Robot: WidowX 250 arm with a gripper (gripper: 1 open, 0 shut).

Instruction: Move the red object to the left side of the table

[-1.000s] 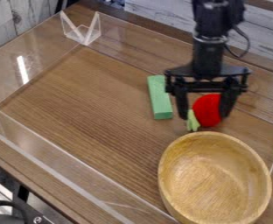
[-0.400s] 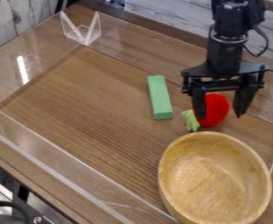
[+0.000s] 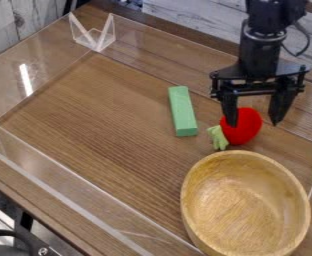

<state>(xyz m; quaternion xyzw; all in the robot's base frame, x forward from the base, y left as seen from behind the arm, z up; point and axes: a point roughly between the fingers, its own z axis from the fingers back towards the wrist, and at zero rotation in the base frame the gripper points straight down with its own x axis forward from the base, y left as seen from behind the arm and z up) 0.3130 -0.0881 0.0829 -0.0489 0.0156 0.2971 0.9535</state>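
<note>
The red object (image 3: 242, 125) is a small rounded toy fruit with a light-green leafy end (image 3: 218, 137). It lies on the wooden table (image 3: 105, 120) at the right, just beyond the bowl's rim. My gripper (image 3: 259, 108) points straight down right over it, its jaws open wide. The black fingers (image 3: 230, 108) stand on either side of the fruit's top, and nothing is gripped. The fruit's upper part is partly hidden behind the fingers.
A long green block (image 3: 183, 110) lies just left of the fruit. A large wooden bowl (image 3: 199, 215) fills the near right corner. Low clear acrylic walls (image 3: 39, 165) edge the table, and a clear bracket (image 3: 92, 33) stands at the far left.
The gripper has drifted slightly to the right and a touch up, still open. The red object lies where it was.
</note>
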